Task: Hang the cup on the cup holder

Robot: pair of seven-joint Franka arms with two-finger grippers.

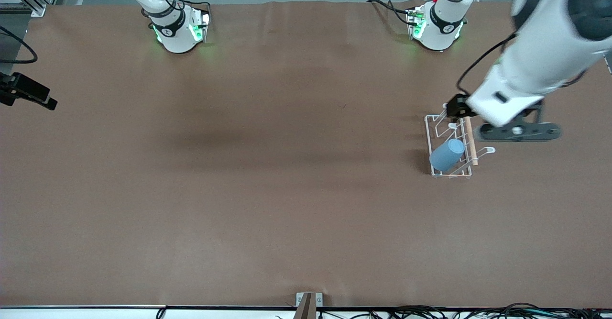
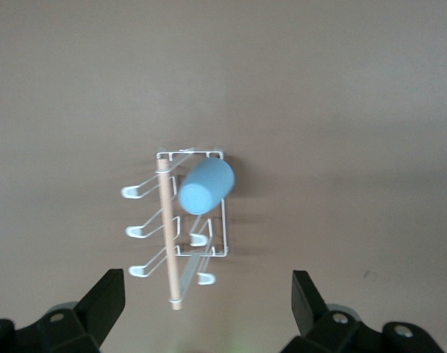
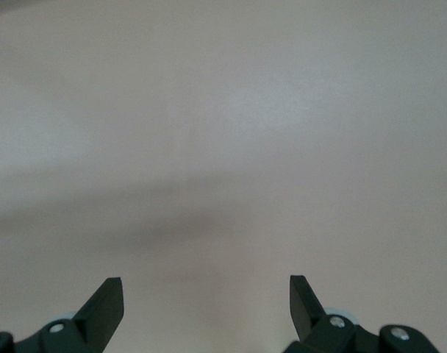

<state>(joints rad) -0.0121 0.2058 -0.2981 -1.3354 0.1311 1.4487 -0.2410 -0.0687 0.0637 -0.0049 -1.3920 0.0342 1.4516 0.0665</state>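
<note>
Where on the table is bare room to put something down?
Bare: the whole table from the right arm's end to the rack. Crowded: the left arm's end, with the cup on the rack under the open left hand.

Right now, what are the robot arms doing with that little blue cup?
The blue cup already hangs tilted on a prong of the white cup holder, toward the left arm's end of the table. The left gripper is over the rack, open and empty. The right gripper waits over bare table, open too.
</note>
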